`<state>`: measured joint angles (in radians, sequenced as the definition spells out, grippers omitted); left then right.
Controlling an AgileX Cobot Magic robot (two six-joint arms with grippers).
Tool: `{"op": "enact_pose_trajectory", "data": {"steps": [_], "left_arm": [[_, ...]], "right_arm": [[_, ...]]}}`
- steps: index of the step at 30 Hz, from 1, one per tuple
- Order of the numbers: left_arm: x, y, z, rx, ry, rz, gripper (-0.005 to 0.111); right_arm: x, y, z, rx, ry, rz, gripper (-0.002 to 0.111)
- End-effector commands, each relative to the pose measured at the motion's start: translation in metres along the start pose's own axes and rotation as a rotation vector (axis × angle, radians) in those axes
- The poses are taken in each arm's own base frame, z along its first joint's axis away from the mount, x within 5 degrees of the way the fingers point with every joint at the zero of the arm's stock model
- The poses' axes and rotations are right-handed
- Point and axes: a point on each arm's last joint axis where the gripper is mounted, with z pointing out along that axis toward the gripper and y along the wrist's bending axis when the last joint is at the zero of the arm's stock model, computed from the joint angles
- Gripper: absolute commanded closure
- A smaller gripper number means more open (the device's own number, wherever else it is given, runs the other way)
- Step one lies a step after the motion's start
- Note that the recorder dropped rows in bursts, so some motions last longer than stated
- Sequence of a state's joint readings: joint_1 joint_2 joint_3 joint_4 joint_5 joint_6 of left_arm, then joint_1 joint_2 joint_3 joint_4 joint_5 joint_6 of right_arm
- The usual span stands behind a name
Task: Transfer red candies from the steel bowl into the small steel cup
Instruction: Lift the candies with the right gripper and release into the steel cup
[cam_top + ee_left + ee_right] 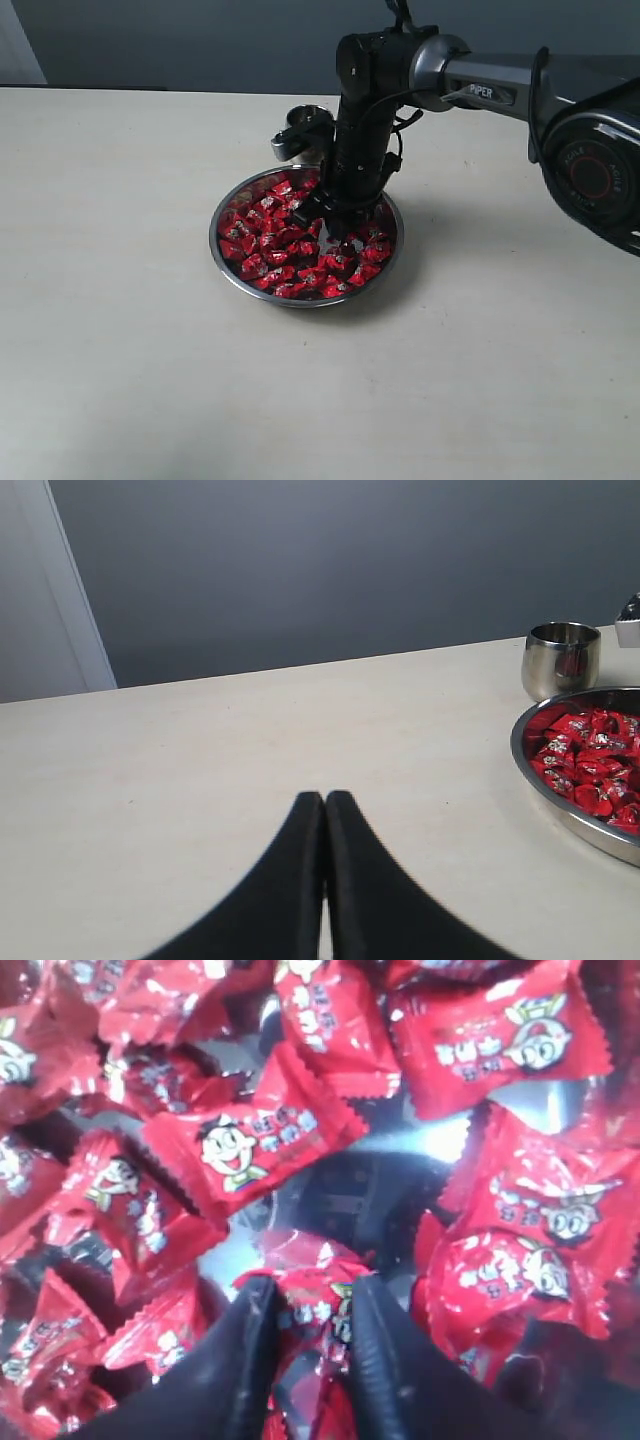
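grasping step: right end effector (313,1298), down in the steel bowl (214,240), pinches one red candy (305,1325) between narrowed jaws. left end effector (325,810) rests closed, empty. next: lift straight, carry to the small steel cup (303,128) just behind the bowl.

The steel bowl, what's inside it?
Lots of red candies fill the steel bowl, with bare shiny bottom showing between some. The right gripper reaches in, one candy between its fingers, and hides whatever lies beneath it.
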<state>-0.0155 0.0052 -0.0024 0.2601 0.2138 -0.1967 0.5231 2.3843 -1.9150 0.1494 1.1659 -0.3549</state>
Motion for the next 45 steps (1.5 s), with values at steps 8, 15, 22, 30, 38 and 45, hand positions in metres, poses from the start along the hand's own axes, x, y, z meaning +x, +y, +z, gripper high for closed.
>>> {"op": "enact_pose_trajectory", "data": {"steps": [8, 15, 22, 30, 38, 45], "left_arm": [[0.0, -0.001, 0.0, 0.008, -0.009, -0.007, 0.106], [0.0, -0.001, 0.0, 0.008, -0.009, -0.007, 0.106], [0.0, -0.001, 0.0, 0.008, -0.009, -0.007, 0.106], [0.0, -0.001, 0.0, 0.008, -0.009, -0.007, 0.106], [0.0, -0.001, 0.0, 0.008, -0.009, -0.007, 0.106], [0.0, -0.001, 0.0, 0.008, -0.009, -0.007, 0.106]], "right_arm": [[-0.011, 0.003, -0.049, 0.048, -0.141, -0.02, 0.109], [-0.04, -0.002, -0.102, 0.179, -0.444, -0.05, 0.109], [-0.062, -0.018, -0.106, 0.267, -0.686, -0.016, 0.109], [-0.064, -0.044, -0.067, 0.274, -0.663, 0.038, 0.109], [-0.061, -0.049, -0.063, 0.308, -0.623, 0.08, 0.078], [-0.056, -0.044, -0.074, 0.293, -0.584, 0.091, 0.077]]}}
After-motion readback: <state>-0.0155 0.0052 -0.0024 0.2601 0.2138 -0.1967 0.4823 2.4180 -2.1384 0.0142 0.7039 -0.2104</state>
